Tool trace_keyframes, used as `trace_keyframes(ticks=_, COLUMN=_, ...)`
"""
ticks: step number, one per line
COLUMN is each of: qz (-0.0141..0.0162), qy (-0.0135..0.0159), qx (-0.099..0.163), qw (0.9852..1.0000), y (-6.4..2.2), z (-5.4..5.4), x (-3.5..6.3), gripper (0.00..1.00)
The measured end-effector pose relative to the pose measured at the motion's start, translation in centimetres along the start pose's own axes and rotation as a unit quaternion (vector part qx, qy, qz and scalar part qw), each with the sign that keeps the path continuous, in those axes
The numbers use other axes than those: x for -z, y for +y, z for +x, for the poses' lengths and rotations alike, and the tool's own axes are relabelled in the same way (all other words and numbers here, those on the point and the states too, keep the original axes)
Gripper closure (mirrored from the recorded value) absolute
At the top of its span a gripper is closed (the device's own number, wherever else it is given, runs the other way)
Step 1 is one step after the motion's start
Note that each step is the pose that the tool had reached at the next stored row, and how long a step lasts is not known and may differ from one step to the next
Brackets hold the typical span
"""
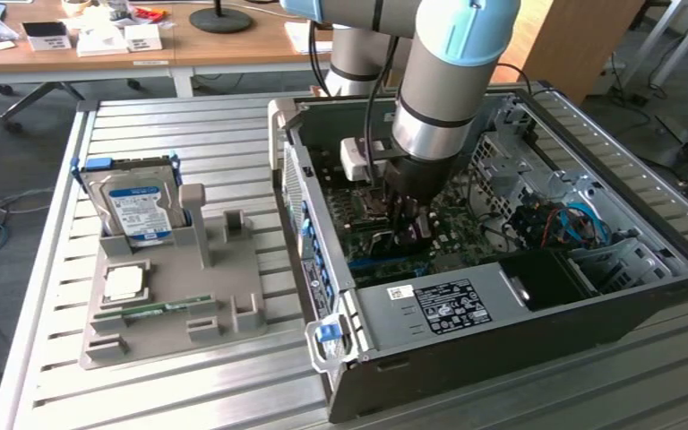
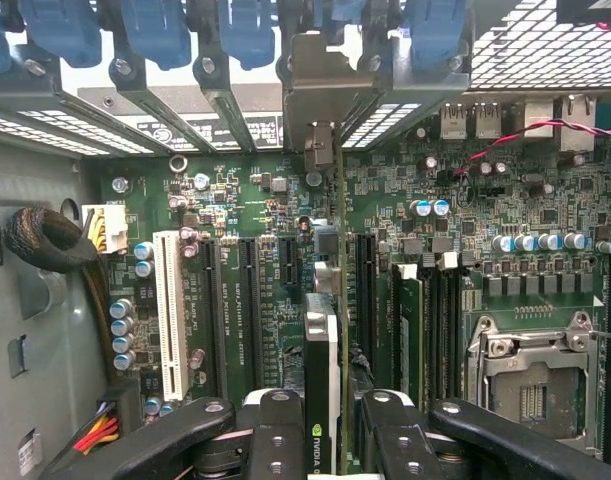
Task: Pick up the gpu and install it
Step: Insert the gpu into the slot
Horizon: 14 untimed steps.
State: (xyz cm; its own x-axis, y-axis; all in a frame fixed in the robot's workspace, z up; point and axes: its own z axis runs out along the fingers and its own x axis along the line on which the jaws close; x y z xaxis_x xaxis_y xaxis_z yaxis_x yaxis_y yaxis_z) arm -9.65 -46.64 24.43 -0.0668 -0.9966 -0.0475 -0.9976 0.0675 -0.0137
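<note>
In the wrist view the gpu (image 2: 323,345) is seen edge-on, a thin green board with a black cover carrying a green logo. My gripper (image 2: 331,445) is shut on it, with one black finger (image 2: 275,430) on each side. The card stands upright over the motherboard (image 2: 235,200), along the long black slots. Its silver end bracket (image 2: 320,85) sits among the rear slot openings of the case. In the exterior view my gripper (image 1: 412,226) reaches down deep into the open computer case (image 1: 631,296).
On the metal table at the exterior view's left stands a grey holder tray (image 1: 171,296) with a silver hard drive (image 1: 135,208), a square chip (image 1: 123,285) and a slim green memory stick (image 1: 153,309). Near the card are a white slot (image 2: 168,310), the processor socket (image 2: 530,375) and cables (image 2: 45,240).
</note>
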Motion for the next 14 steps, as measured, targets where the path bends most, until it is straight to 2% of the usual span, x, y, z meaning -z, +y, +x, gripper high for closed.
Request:
trace_keyframes(ticks=6, qz=0.0001, qy=-0.0004, qx=0.000, qw=1.0000, y=0.01, z=0.00, x=-0.03, gripper=0.73)
trace_keyframes(ticks=7, qz=0.0001, qy=-0.0003, qx=0.000, qw=1.0000, y=0.01, z=0.00, x=-0.03, gripper=0.67)
trace_keyframes(ticks=8, qz=0.0001, qy=-0.0002, qx=0.000, qw=1.0000, y=0.01, z=0.00, x=-0.02, gripper=0.67)
trace_keyframes(ticks=9, qz=0.0000, qy=-0.0001, qx=0.000, qw=1.0000, y=0.01, z=0.00, x=-0.01, gripper=0.60)
trace_keyframes(ticks=14, qz=-0.0001, qy=0.0001, qx=0.000, qw=1.0000, y=0.00, z=0.00, x=0.06, gripper=0.60)
